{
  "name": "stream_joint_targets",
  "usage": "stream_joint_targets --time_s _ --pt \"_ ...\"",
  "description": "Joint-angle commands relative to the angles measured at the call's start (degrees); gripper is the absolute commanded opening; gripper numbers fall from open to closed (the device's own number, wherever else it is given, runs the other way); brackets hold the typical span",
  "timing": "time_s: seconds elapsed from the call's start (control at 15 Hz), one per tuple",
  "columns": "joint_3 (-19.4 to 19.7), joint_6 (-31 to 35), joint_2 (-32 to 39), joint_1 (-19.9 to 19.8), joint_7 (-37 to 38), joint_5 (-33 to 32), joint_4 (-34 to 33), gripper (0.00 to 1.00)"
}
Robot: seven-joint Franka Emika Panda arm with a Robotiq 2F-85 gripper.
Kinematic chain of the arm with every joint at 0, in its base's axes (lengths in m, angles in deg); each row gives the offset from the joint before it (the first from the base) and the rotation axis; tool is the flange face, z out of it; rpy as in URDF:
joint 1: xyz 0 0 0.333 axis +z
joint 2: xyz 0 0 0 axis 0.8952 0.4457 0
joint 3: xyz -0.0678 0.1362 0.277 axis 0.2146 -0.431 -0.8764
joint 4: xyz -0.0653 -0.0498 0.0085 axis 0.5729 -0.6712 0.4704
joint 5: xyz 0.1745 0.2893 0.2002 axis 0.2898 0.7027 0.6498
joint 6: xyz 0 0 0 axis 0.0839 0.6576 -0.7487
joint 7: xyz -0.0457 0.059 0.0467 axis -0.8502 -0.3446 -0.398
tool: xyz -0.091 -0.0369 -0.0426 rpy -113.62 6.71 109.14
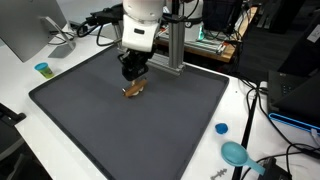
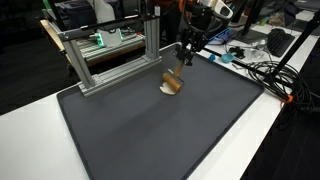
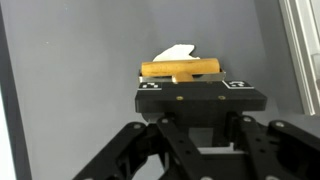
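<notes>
The black Robotiq gripper [image 1: 134, 76] is hanging over the far part of the dark grey mat [image 1: 120, 130], holding the tan wooden rod with a white piece [image 1: 136, 89] — its jaws are closed on it. Risk: an off-centre pinch could let the round rod turn in the jaws. No legible writing is showing.

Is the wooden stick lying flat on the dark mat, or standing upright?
Neither: in the wrist view the wooden stick is held in the gripper's jaws.
</notes>
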Motion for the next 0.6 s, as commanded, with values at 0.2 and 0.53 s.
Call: stream_joint_targets --time_s 0.2,0.53 --pt "1.02 4.48 0.72 0.96 10.10 -1.30 2.53 0.22" --pt "1.86 1.09 1.37 0.26 13.82 -0.90 1.22 0.22"
